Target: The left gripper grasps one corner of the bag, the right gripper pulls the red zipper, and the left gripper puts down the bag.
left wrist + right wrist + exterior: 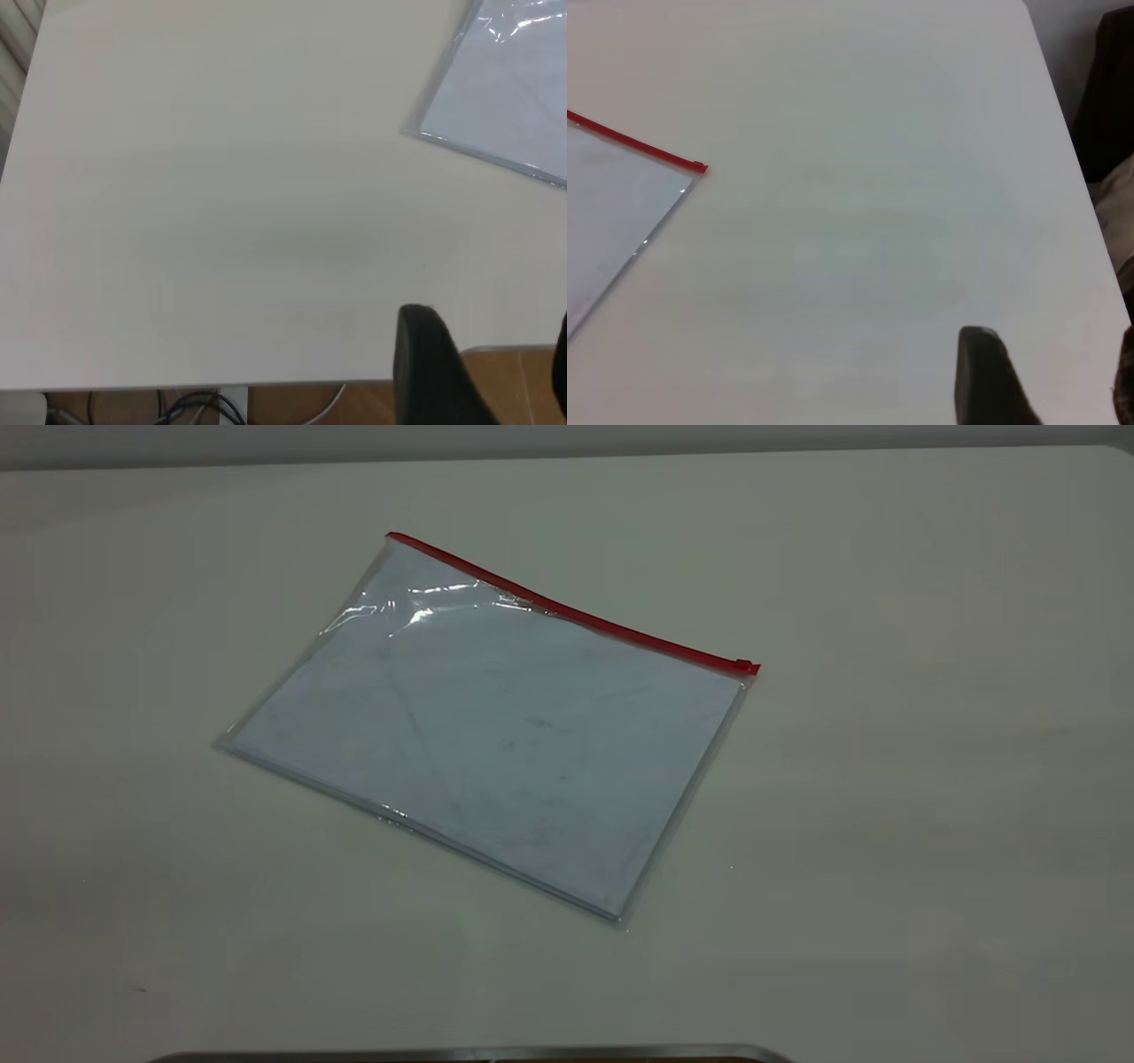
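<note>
Looking down from the exterior view, I see the bag [483, 731] lying flat on the white table [930, 797], turned at an angle, with pale bluish-white sheets inside. The red zipper [567, 607] runs along its far long edge, and the small slider tab [746, 666] sits at the right end of that strip. The wrinkled, glossy corner [399, 558] is at the strip's other end, on the left. Neither arm appears in this view.

From the left wrist view I can make out one dark finger [434, 367] of the left gripper [483, 372] over the table's near edge, well apart from the bag's plain corner [425, 131], touching nothing. Only part of the gripper is visible, but its fingers are set partly open.

From the right wrist view, a finger [988, 376] of the right gripper [1045, 381] hangs over bare table, well apart from the slider tab [700, 166]. Its fingers are partly open too.
</note>
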`<state>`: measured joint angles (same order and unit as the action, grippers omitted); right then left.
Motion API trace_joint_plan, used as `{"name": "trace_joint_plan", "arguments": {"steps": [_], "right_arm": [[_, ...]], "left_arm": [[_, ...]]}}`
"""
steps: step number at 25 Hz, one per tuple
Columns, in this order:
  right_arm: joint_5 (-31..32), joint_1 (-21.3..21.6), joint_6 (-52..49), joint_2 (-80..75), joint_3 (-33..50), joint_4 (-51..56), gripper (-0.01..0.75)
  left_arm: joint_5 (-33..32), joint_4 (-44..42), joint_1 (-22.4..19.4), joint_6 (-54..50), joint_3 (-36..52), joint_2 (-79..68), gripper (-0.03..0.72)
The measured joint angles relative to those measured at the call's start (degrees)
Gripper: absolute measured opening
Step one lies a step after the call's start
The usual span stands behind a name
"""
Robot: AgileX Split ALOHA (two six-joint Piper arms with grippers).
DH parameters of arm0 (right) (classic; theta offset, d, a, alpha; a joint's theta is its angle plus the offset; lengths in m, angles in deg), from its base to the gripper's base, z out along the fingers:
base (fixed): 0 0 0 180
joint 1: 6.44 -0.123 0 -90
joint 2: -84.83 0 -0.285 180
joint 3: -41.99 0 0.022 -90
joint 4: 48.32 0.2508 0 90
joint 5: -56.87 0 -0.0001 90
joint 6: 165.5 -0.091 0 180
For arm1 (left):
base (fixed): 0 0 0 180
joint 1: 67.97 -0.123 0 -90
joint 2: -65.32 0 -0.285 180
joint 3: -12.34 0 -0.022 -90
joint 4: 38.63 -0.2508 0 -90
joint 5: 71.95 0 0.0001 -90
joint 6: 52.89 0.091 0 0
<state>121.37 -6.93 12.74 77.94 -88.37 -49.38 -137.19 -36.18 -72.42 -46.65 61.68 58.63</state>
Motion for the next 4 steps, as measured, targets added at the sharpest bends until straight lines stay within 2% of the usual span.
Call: {"name": "trace_joint_plan", "arguments": {"steps": [4], "right_arm": [[0.0, 0.0, -0.05, 0.0, 0.0, 0.0, 0.386]], "left_arm": [[0.0, 0.0, 0.0, 0.0, 0.0, 0.0, 0.398]]}}
